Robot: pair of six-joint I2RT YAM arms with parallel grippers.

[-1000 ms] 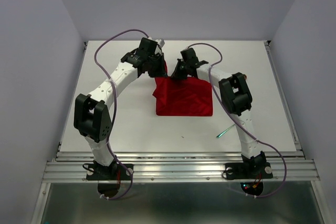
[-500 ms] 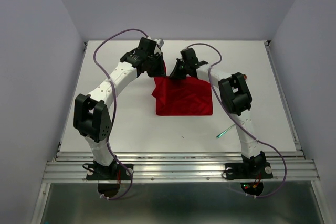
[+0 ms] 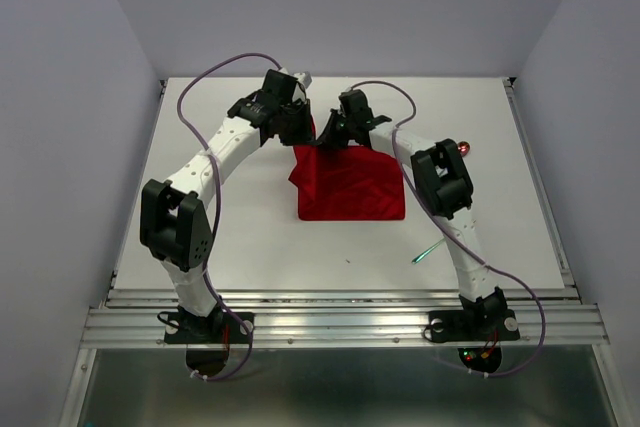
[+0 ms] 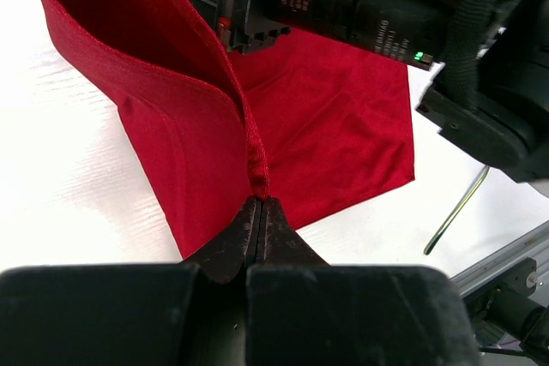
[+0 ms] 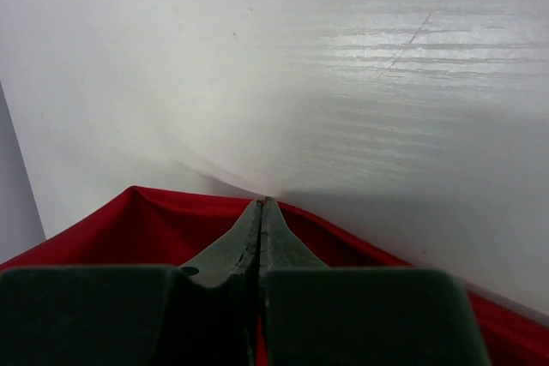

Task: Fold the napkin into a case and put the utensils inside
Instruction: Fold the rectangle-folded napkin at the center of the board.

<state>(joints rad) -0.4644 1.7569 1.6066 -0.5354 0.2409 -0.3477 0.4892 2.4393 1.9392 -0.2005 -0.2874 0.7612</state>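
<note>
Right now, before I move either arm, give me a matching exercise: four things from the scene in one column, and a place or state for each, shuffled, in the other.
Things
1. napkin
2. fork
3. spoon
4. left end effector

Places or states
A. lying on the table, right of the napkin and nearer the arm bases
B. shut on the napkin's lifted edge
C. red bowl showing just past the right arm at its elbow
D. spread mid-table, far edge raised

Pairs: 1-D, 2-A, 3-C, 4-B
</note>
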